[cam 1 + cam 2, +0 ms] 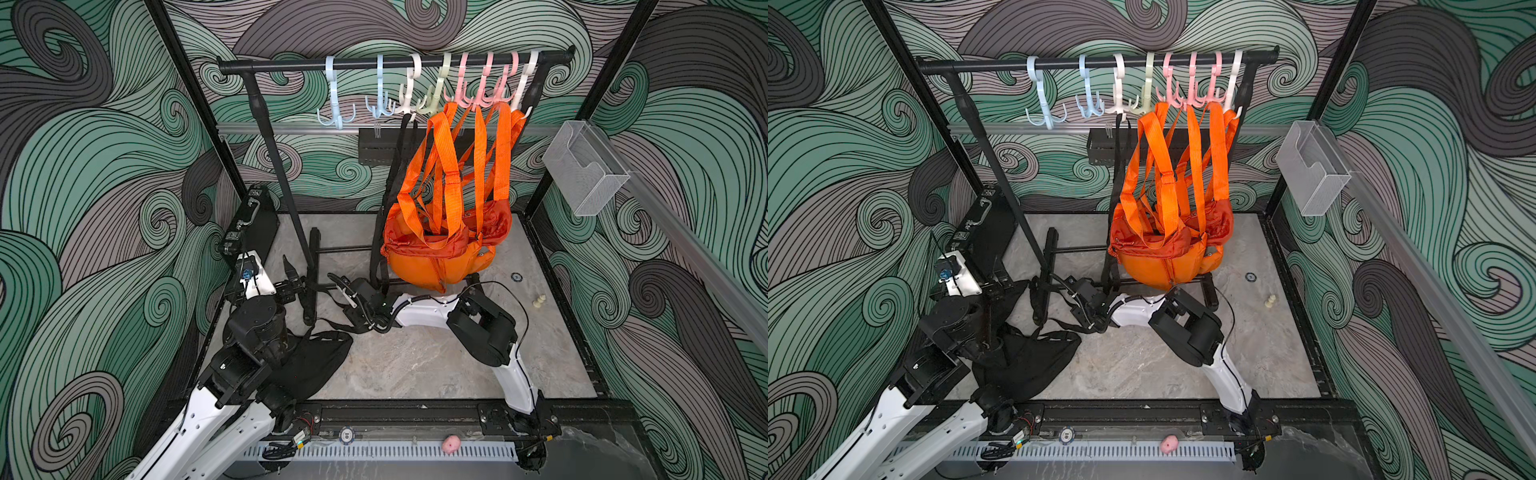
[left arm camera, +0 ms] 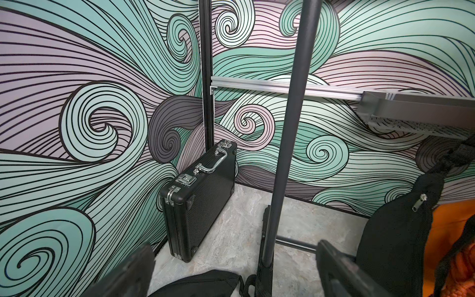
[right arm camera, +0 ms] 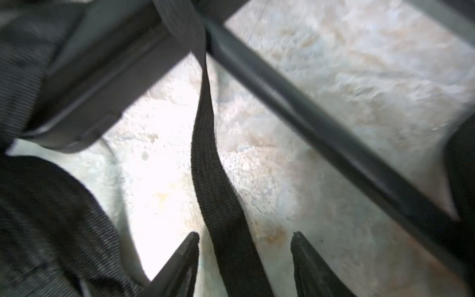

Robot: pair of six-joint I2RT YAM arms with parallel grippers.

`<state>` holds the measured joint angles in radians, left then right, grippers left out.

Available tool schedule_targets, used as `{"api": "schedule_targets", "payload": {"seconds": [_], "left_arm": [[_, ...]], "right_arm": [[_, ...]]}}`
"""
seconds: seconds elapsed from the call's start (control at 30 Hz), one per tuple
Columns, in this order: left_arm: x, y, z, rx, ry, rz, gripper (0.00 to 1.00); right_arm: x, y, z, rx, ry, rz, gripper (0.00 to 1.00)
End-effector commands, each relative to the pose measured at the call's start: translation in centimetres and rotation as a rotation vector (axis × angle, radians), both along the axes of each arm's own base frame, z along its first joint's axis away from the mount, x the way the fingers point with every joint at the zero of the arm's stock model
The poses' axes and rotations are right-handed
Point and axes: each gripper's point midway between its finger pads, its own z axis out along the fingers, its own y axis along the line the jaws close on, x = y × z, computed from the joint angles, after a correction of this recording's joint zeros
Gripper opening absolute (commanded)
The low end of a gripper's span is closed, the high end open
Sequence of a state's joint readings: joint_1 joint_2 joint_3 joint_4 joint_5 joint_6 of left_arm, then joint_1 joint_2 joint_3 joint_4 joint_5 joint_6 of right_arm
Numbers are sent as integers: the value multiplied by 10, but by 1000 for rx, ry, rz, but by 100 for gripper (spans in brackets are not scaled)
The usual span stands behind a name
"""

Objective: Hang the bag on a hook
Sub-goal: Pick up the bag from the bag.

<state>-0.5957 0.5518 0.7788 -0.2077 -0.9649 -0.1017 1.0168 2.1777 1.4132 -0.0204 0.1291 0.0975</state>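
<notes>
Lying slumped on the marble-patterned desk (image 1: pixel 415 357) beside the left arm, the black bag (image 1: pixel 316 361) looks soft, limp and light: woven cloth with no frame, likely to sag and swing once lifted. Its flat webbing strap (image 3: pixel 205 167) seems the best place to take it. The right claw (image 3: pixel 244 239) straddles that strap, jaws partly apart, not yet pinching it. The left claw (image 2: pixel 234 246) gapes wide and empty. A smooth plastic pale-blue hook (image 1: pixel 335 95) hangs free on the rail above

The left arm (image 1: pixel 199 424) and right arm (image 1: pixel 424 311) have white shells, black joints, thin black cables (image 1: pixel 409 301) and pointed black fingers (image 3: pixel 180 262).
</notes>
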Motion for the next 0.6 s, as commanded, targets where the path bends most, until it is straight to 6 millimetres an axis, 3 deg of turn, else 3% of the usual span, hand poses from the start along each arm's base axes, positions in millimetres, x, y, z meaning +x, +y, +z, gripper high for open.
{"api": "schedule_targets", "payload": {"seconds": [0.0, 0.1, 0.27, 0.37, 0.47, 0.57], "left_arm": [[-2, 3, 5, -7, -24, 8, 99], [-2, 3, 4, -4, -23, 7, 99], [-1, 2, 4, -3, -22, 5, 98], [0, 1, 3, 0, -20, 2, 99], [1, -1, 2, 2, -15, -8, 99], [5, -11, 1, 16, -7, -70, 98]], "right_arm": [[-2, 6, -9, 10, 22, 2, 56], [-1, 5, -19, -10, 29, -4, 45], [3, -6, -18, -27, 12, -31, 12], [5, -8, -1, 1, -2, -22, 0], [1, -4, 26, 37, -24, 19, 0], [-2, -4, 67, 91, -67, 44, 0]]}}
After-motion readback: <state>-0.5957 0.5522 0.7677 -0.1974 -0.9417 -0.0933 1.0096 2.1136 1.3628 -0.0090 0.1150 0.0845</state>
